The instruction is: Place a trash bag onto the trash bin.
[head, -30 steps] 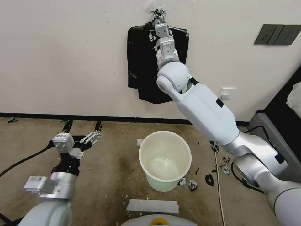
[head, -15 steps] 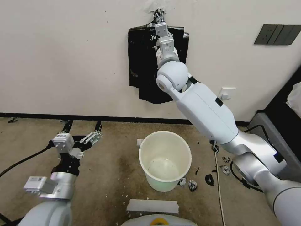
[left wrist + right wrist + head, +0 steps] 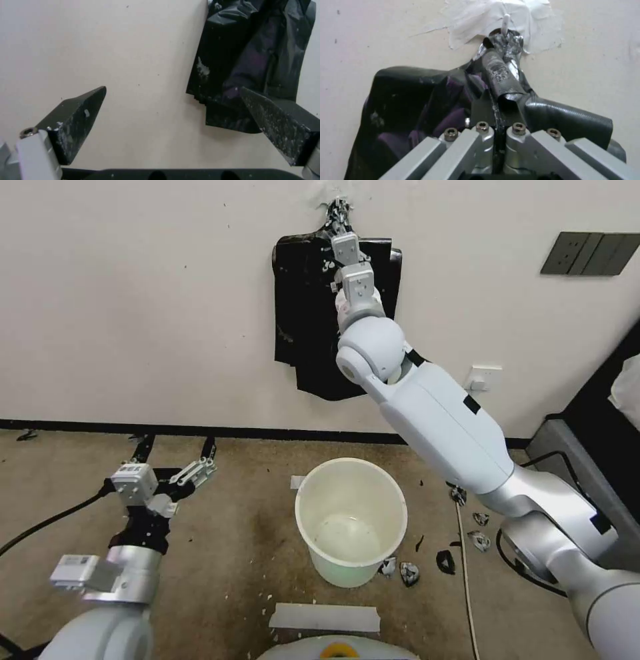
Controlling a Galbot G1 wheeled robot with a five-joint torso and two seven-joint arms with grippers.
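Your trash bag (image 3: 506, 82) is the front sheet of the black bag bunch (image 3: 308, 313) hanging flat on the wall (image 3: 133, 300) at 12 o'clock in the head view, gathered at a knot on a white hook (image 3: 505, 21) with a patch of white tape around it. Your right claw (image 3: 342, 228) is up at that knot, arm stretched long from 4 o'clock, elbow ball over the bunch's lower half. In the right wrist view its fingers (image 3: 486, 110) are pressed together, pinching a fold of the trash bag just below the knot. Trash bin (image 3: 351, 520) stands upright on the floor at 6 o'clock below the bunch, well apart from it, with torn black scraps (image 3: 408, 572) by its base at 4 o'clock. Your left claw (image 3: 179, 473) is low at 8 o'clock, spread wide, holding nothing. Small printed labels on your left arm's white blocks.
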